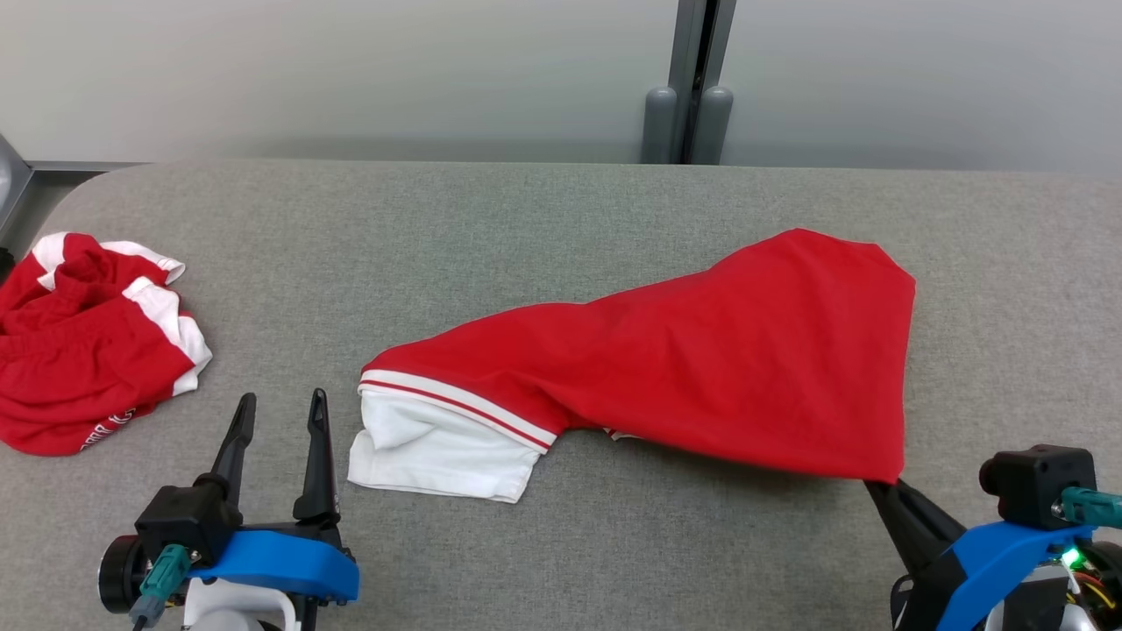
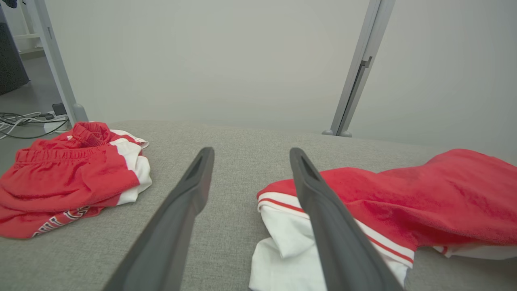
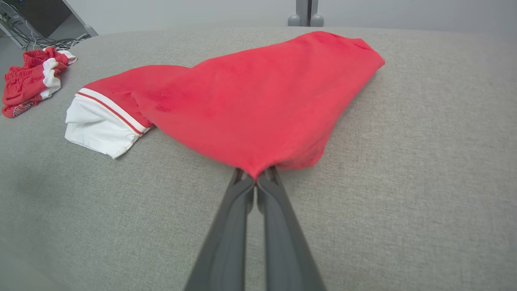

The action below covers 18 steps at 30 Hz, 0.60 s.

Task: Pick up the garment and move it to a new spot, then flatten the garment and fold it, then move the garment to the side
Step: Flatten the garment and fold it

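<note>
One thin corner of the red garment is all the right jaws clench, near the tabletop's front edge toward its right end; the rest sprawls across the middle. Pulling could slip that pinch free, or drag the white sleeve into a bunch, since the left jaws stand spread and empty beside it.

Crumpled red shorts on grey table

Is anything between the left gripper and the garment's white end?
Nothing visible: just grey table separates the open left gripper from the white end of the garment. The other crumpled clothing lies off to its left.
</note>
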{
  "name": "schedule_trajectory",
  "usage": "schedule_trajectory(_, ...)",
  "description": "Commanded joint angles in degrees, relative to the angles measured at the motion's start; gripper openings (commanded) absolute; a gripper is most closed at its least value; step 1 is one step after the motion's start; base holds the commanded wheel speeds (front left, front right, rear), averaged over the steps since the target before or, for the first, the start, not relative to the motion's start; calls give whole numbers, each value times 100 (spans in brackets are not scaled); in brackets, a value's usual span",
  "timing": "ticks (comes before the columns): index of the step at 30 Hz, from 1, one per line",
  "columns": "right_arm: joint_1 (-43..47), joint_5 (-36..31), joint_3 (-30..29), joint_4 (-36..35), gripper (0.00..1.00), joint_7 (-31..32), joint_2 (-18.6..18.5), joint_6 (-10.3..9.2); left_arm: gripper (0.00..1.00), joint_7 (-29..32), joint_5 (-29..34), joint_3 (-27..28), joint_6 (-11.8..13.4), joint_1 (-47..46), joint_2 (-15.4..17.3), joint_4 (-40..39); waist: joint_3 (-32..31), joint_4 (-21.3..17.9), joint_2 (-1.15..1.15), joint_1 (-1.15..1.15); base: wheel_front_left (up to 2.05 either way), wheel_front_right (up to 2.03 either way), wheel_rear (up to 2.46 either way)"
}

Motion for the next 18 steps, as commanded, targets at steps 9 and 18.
schedule_trajectory(9,-66,239,-54,-532,0,576,-9,3,100,22,-35,-82,-24,-64,3,20,26,178,0,0,0,0,0)
schedule_trajectory(18,588,388,-248,-1362,0,960,-11,3,100,-5,-52,-44,29,-9,12,1,66,219,0,0,0,0,0)
